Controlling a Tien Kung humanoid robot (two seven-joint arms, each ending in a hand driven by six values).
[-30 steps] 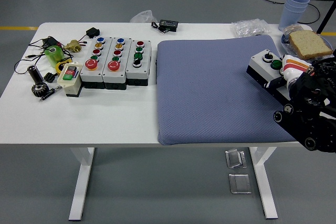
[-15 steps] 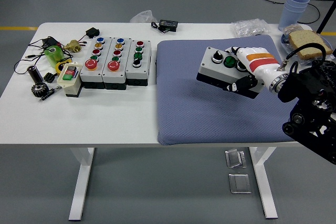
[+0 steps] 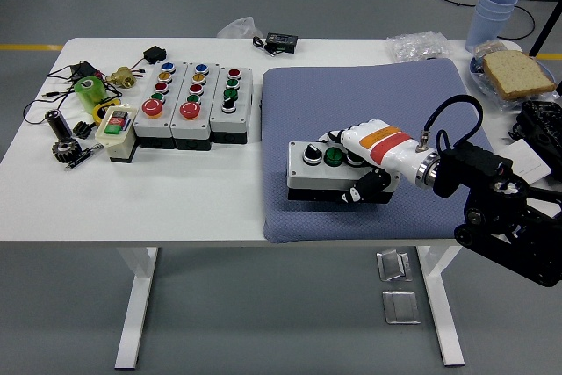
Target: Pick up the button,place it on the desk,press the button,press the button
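Observation:
A grey button box (image 3: 318, 166) with a black selector knob and a green button on top sits low on the blue mat (image 3: 351, 111), near the mat's front left part. My right hand (image 3: 360, 169), white with an orange band, is wrapped around the box's right end, fingers over the top and thumb on the front face. Whether the box rests fully on the mat or hangs just above it is unclear. The left arm is out of view.
Three more button boxes (image 3: 195, 104) stand in a row at the table's back left, with a small switch box (image 3: 116, 129), a green roll (image 3: 88, 92), cables and a gear nearby. Bread (image 3: 516, 72), stacked cups (image 3: 493, 13) and a plastic bag (image 3: 420, 45) lie at the back right.
My right hand carried the button box from the mat's right edge leftward and toward the front, lowering it to the mat's front left area.

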